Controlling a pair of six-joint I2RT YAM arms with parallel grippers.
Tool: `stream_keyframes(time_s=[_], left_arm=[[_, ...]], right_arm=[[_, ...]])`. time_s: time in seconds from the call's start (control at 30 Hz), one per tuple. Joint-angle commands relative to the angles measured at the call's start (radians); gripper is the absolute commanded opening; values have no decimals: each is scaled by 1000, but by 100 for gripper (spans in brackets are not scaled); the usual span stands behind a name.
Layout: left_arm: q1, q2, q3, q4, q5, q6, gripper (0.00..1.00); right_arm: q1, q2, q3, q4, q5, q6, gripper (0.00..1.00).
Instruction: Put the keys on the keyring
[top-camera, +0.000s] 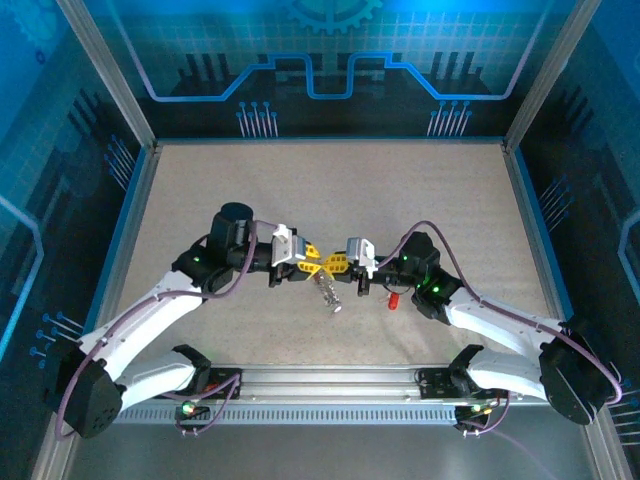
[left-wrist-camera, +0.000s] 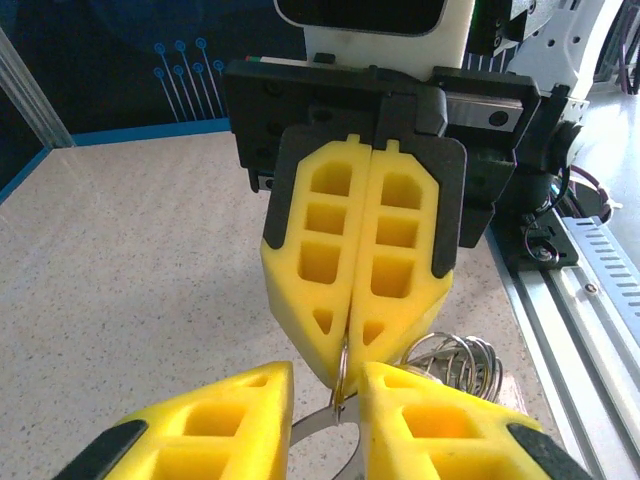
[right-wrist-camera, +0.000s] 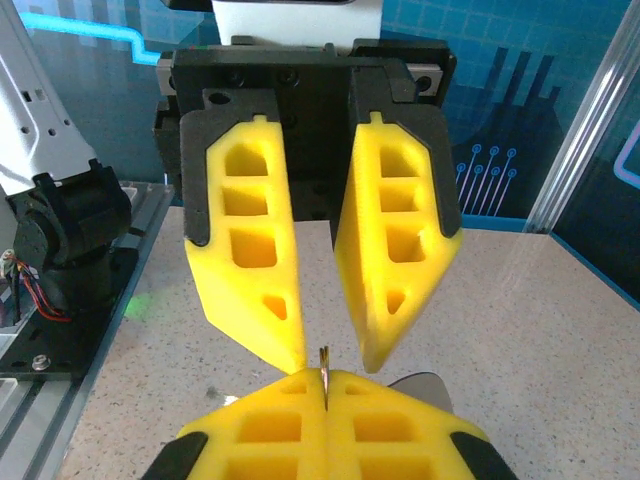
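Okay, left tool (top-camera: 314, 262) is released, fingers apart, tips straddling the keyring (left-wrist-camera: 343, 372) without touching it. The keyring hangs mid-air at centre, edge-on to the left tool, with a silvery bunch (top-camera: 330, 296), likely keys, dangling below it over the counter (top-camera: 330, 180). Right tool (top-camera: 336, 264) is clenched on the keyring, tip-to-tip with the left. Red key (top-camera: 394, 299) lies on the counter, nearer the right arm.
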Motion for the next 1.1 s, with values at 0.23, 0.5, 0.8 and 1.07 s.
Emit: stream_keyframes(time_s=[0.23,0.5,0.8,1.07], left_arm=[[-15,21,40,-119,12,71,26],[-15,13,34,-115,12,73,17],[-15,19,44,-159,24,113,0],[-14,15,117,-235,-72,96,0]], right_arm=[[17,-13,18,59,24,-29,0],[17,-1,33,48,5,-33,0],[20,-12,41,44,13,-34,0],[16,-43,108,-240,42,-185,18]])
